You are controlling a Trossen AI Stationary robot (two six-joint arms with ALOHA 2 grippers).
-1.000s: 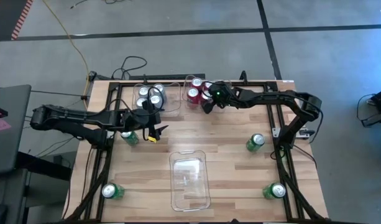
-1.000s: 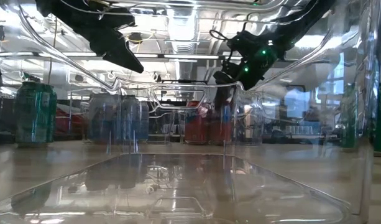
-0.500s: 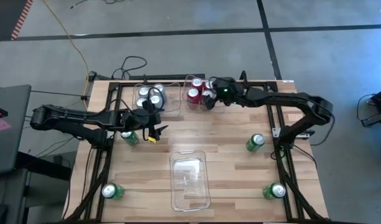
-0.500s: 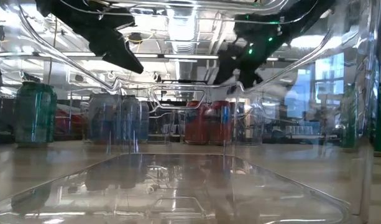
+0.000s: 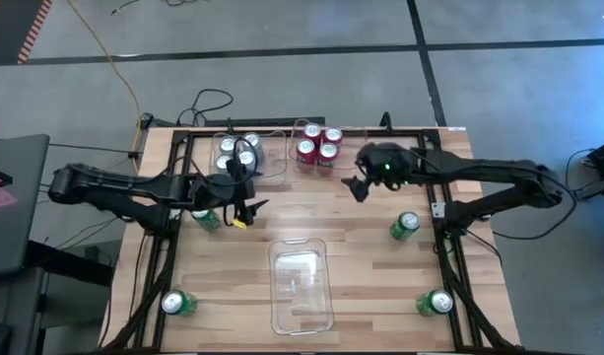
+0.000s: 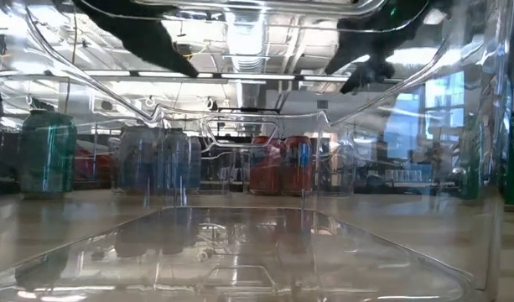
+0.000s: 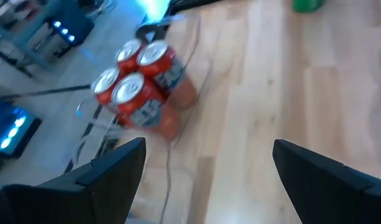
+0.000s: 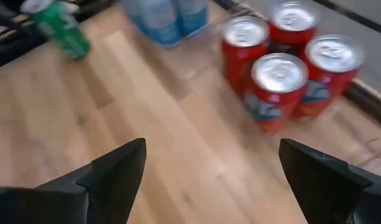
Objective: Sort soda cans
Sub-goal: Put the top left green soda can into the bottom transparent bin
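Four red soda cans [image 5: 318, 146] [image 8: 289, 62] [image 7: 140, 87] stand together at the far edge, in a clear bin. Silver-grey cans [image 5: 237, 151] [image 8: 165, 15] stand in a second clear bin to their left. Several green cans stand upright on the wood: [image 5: 205, 218], [image 5: 178, 303], [image 5: 405, 226], [image 5: 437, 302]. My right gripper [image 5: 353, 187] [image 8: 212, 149] hovers open, near and right of the red cans. My left gripper [image 5: 247, 212] [image 7: 207, 149] hovers open beside the green can on the left, just near of the silver-grey cans.
A third clear bin [image 5: 302, 286] sits at the middle of the near edge, and the low view looks through its wall [image 6: 257, 243]. Bare wood [image 5: 311, 212] lies between the two grippers. Black frame rails [image 5: 449, 247] run along the table's sides.
My right gripper has drawn back from above the red cans toward the table's near-right and has risen; all four red cans now show uncovered in their bin. My left gripper has risen a little in the low view.
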